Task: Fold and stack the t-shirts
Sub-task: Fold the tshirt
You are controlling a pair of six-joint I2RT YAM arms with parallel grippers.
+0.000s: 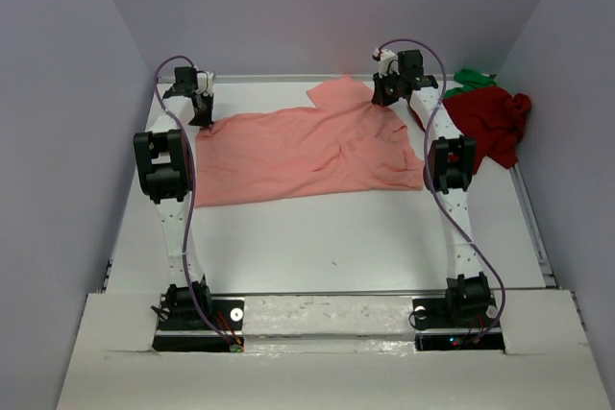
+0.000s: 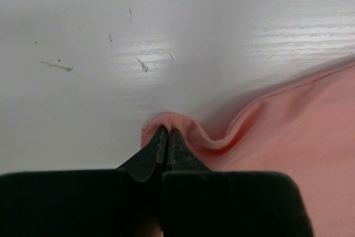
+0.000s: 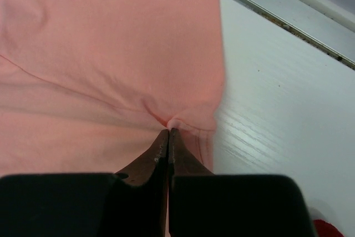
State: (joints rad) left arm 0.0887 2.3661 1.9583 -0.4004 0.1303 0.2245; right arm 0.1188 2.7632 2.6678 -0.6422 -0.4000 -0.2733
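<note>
The salmon-pink t-shirt lies spread across the far half of the table. At its far left corner my left gripper is shut on a pinched fold of the pink cloth. My right gripper is at the shirt's far right part, shut on a small pucker of the same cloth near its hem. The dark red t-shirt lies crumpled at the far right. A bright green t-shirt shows only as a small crumple behind the red one.
White table with a raised rim along the far edge and right side. Grey walls close in on left, back and right. Both arm bases are at the near edge.
</note>
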